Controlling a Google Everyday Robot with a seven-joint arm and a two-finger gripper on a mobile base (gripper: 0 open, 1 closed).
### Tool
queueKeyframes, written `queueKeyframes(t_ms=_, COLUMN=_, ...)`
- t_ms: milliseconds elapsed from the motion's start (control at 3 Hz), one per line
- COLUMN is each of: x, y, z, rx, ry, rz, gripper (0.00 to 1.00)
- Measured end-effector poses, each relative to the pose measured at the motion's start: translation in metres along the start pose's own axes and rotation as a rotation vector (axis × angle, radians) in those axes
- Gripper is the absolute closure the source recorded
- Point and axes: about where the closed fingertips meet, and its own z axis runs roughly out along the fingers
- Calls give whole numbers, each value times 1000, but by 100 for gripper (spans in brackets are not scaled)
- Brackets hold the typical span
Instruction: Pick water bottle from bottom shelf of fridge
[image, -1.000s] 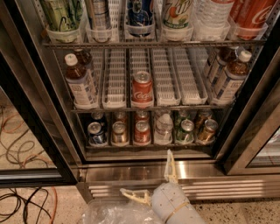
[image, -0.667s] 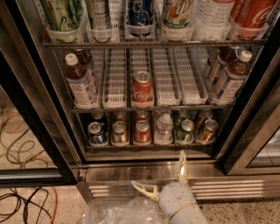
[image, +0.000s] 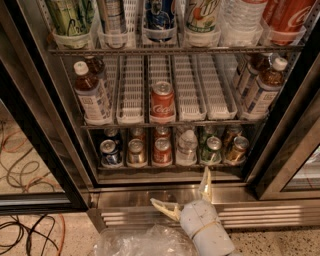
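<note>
While the water bottle (image: 187, 146) stands untouched on the bottom shelf (image: 150, 167), I have the gripper (image: 186, 196) spread wide and empty below the fridge (image: 42, 135) opening, reach and grasp undone.

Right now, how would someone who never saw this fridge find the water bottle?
Look in the fridge, on its bottom shelf, a row of cans just above the open tool. Fourth from the left stands the water bottle: the only clear, white-capped bottle there, between a red can and a green can.

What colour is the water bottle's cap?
The cap is white, camera view; the open gripper hovers below the bottom shelf.
</note>
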Motion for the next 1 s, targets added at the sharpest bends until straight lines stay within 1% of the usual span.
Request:
queueKeyframes(t_ms=333, x=10, y=-24, z=11, rx=109, ry=12, rz=42, gripper=0)
queueKeyframes(t_ms=667, x=33, y=-51, z=19, rx=219, ry=47, rz=90, gripper=0)
queueKeyframes(t_ms=1000, x=37, y=-54, z=27, rx=230, ry=44, rz=94, gripper=0)
